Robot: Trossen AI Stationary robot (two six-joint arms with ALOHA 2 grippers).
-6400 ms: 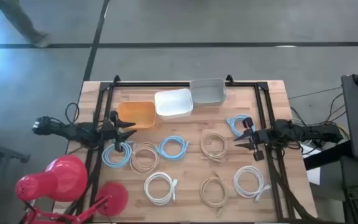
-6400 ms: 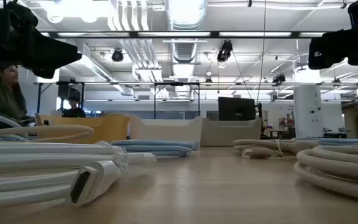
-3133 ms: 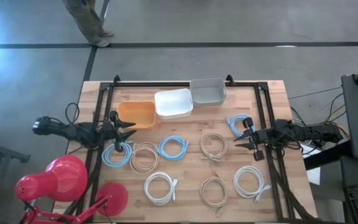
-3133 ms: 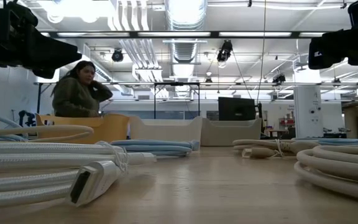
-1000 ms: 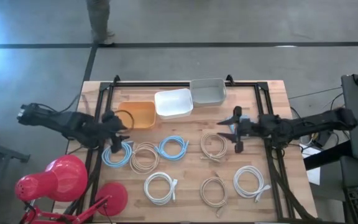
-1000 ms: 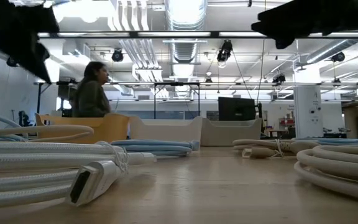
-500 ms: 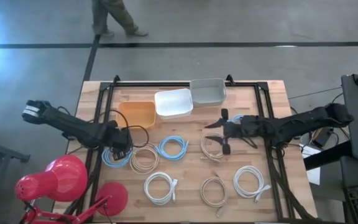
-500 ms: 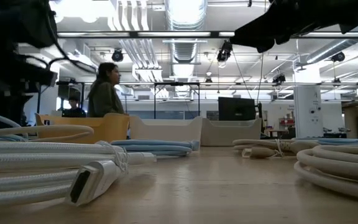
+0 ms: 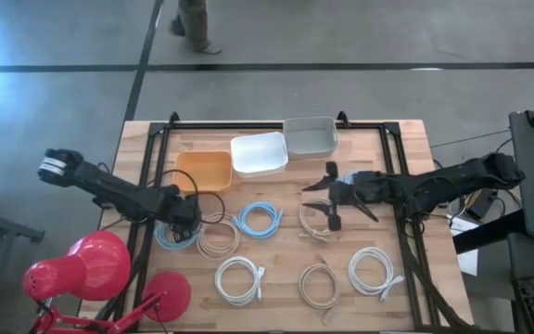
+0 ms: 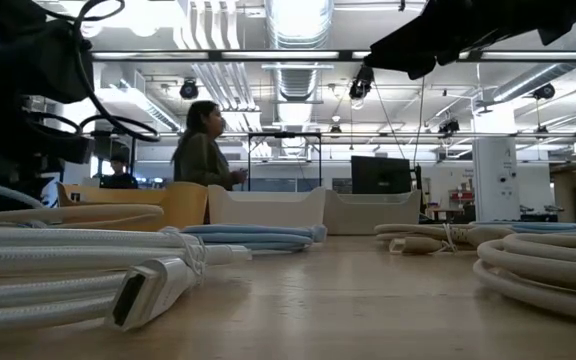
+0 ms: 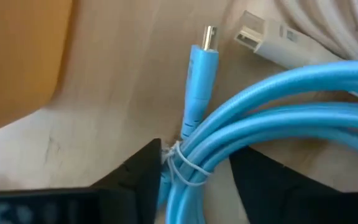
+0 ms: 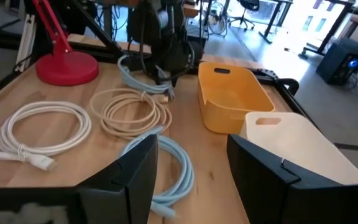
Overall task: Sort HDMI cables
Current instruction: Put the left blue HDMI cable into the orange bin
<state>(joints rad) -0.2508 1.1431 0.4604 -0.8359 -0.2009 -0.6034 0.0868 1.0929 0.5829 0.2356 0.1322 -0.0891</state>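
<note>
Wood desk (image 9: 286, 278): butcher-block top, carries all coils and three bins along the far edge.
Writing: no readable label or brand on any cable or bin.
Left tool (image 9: 183, 221): down over the light blue coil (image 9: 169, 233) at the desk's left side; wrist view shows its two dark fingers (image 11: 138, 174) spread, one on each side of the tied bundle (image 11: 229, 134), near the thin tie; cannot tell whether they touch it.
Blue plug (image 11: 199, 68): sticks out of that bundle, lying on the wood, beside a white plug (image 11: 263, 38).
Right tool (image 9: 327, 198): above the desk, near the beige coil (image 9: 319, 219) right of centre; fingers (image 12: 138, 168) spread, nothing between them.
Other blue coils: one mid-desk (image 9: 259, 220); one mostly hidden under the right arm (image 9: 350, 181).
Other beige coils: one just beside the left tool (image 9: 216, 234); one near the front edge (image 9: 319, 284).
White coils: front left (image 9: 237, 278); front right (image 9: 373, 270).
Bins: orange (image 9: 203, 171), white (image 9: 260, 153), grey (image 9: 311, 136), side by side.
Red lamp (image 9: 91, 269): at the desk's left front corner.
Background: a person (image 10: 200, 150) beyond the desk in the low view.
</note>
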